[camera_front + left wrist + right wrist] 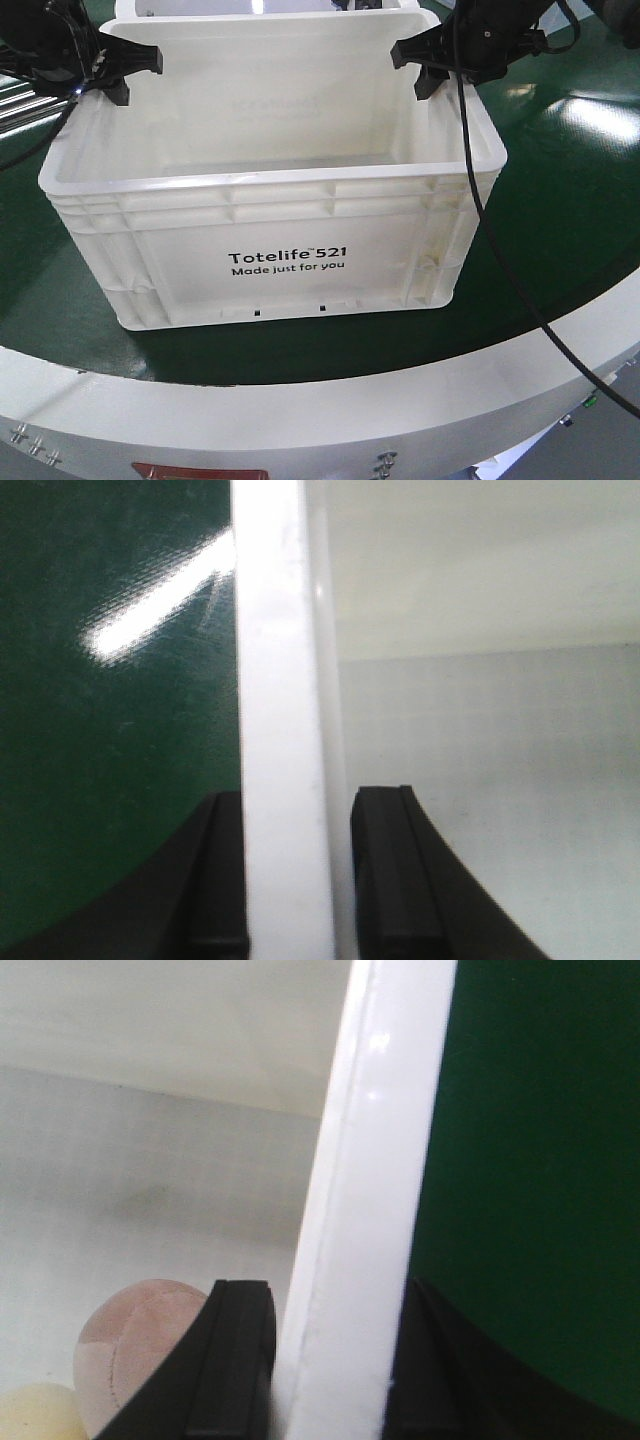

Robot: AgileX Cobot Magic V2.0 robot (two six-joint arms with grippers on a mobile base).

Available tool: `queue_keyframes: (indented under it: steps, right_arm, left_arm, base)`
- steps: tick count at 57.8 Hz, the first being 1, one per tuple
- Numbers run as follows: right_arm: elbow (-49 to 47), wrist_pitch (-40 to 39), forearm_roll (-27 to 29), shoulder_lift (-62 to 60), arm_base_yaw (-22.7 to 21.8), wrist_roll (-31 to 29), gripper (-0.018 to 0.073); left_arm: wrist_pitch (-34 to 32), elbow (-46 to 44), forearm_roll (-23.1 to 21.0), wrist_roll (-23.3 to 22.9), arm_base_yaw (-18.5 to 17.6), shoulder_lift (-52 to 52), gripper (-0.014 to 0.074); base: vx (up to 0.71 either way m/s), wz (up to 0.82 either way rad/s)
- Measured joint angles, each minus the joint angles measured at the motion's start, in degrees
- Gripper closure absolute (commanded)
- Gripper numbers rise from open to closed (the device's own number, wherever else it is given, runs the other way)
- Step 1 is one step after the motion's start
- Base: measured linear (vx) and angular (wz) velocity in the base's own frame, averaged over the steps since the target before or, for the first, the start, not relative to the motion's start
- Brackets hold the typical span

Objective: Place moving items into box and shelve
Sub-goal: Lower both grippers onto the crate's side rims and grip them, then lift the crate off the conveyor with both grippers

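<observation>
Both grippers clamped on opposite side rims of the large white rectangular plastic crate [180,250], printed "Totelife 521".

Left gripper [300,880]: black fingers [395,880] straddle the left rim, one outside over the green table surface [560,230], one inside against the wall. Right gripper [330,1380]: same on the right rim, pads tight against both faces. In the front view the crate sits upright on the green surface, print facing the camera, behind the table's white curved edge [300,400]. Pinkish-beige rounded lump [140,1330] and pale yellow rounded lump [35,1415] lie on the crate floor, touching, just beside the right gripper's inner finger. Front view hides them behind the front wall.
</observation>
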Motion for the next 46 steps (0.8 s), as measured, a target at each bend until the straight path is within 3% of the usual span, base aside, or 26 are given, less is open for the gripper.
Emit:
queue_keyframes:
  steps: [9, 46]
  right_arm:
    - [0.0, 0.0, 0.0, 0.0, 0.0, -0.3, 0.0567]
    - [0.5, 0.0, -1.7, -2.7, -0.1, -0.8, 0.0564]
  left_arm:
    - [-0.1, 0.0, 0.0, 0.3, 0.0, 0.0, 0.0607]
    - [-3.6, 0.6, -2.4, 4.6, 0.0, -3.2, 0.0600]
  base:
    - [0.00, 0.00]
    - [0.00, 0.00]
